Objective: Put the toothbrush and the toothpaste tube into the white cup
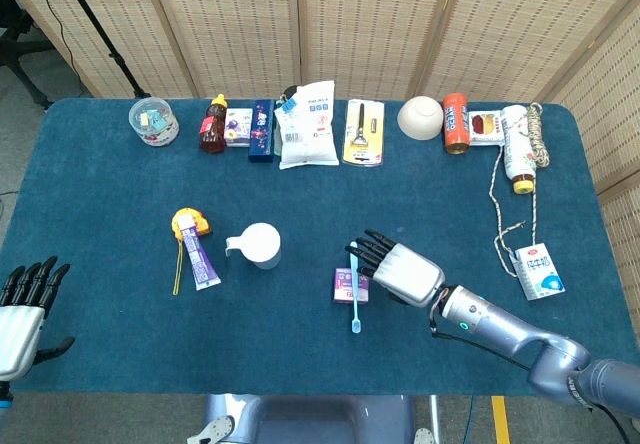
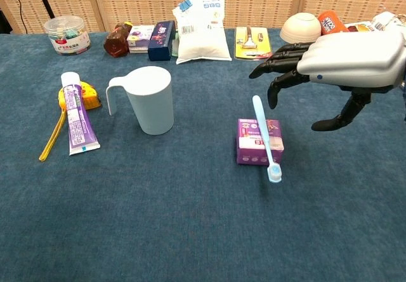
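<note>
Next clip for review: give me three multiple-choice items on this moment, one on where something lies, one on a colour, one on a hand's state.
1. The toothbrush lies:
A. inside the cup
B. across a small purple box
C. on the white bag

2. The toothpaste tube is mostly:
A. purple
B. green
C. black

3. The right hand is:
A. gripping the toothbrush
B. holding the cup
C. open above the table, fingers spread, holding nothing

Answers: B, since the brush rests over the purple box, away from the white cup; A, as the tube's body is purple; C, since the fingers are apart near the brush handle with nothing in them.
</note>
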Tool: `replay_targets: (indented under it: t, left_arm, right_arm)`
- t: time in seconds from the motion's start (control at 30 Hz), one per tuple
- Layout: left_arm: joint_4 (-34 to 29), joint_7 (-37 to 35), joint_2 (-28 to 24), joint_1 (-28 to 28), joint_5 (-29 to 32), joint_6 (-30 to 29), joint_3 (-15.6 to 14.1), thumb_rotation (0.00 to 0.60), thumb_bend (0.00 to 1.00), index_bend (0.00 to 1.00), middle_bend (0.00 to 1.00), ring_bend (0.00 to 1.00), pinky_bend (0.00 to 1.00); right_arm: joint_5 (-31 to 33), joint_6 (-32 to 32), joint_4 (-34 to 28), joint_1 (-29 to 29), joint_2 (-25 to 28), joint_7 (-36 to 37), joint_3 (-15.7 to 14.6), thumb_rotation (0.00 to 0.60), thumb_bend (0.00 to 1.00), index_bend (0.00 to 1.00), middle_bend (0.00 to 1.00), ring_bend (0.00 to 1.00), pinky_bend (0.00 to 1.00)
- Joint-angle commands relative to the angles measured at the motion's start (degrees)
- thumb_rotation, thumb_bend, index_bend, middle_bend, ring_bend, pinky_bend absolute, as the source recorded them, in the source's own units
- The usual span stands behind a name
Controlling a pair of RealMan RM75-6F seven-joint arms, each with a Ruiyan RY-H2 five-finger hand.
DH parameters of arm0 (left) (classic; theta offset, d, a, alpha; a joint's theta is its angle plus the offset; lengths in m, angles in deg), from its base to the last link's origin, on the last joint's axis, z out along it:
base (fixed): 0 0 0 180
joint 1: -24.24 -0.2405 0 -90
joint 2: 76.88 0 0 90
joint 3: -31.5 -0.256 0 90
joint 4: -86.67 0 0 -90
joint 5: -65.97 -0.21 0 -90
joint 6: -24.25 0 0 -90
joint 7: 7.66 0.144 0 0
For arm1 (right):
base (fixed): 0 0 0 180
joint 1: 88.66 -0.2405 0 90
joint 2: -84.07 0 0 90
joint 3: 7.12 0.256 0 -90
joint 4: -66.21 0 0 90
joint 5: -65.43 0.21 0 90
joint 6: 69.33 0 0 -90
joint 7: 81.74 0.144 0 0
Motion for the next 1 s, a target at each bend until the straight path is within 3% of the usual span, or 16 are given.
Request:
replay_targets:
  t: [0.03,0.47,1.0]
  left_arm:
    - [-0.15,0.18,0.01,0.08,0.09,0.12,-0.01,0.600,0.01,0.00,0.00,0.00,0.00]
    - [-0.12,0.07,-0.09,0.09,-0.11,-0.01,-0.33,0.600,0.00,0.00,0.00,0.00,0.00]
    - [-0.08,-0.79,-0.48,0.12,-0.18,-0.23,-0.46,0.600,0.01,0.00,0.00,0.00,0.00]
  right_arm:
    - [1.02,1.44,-0.04,-0.99,-0.91,-2.05,0.06,0.600,0.34,0.33,0.07,0.00,0.00]
    - [4.72,4.89,-0.71,-4.08,-4.14,-11.50,1.35,0.600,0.36,0.38,0.08,0.00,0.01]
    - [7.99,5.54,-0.43,-5.42,-6.93,-14.94,0.31,0.600,0.36,0.38,0.08,0.00,0.01]
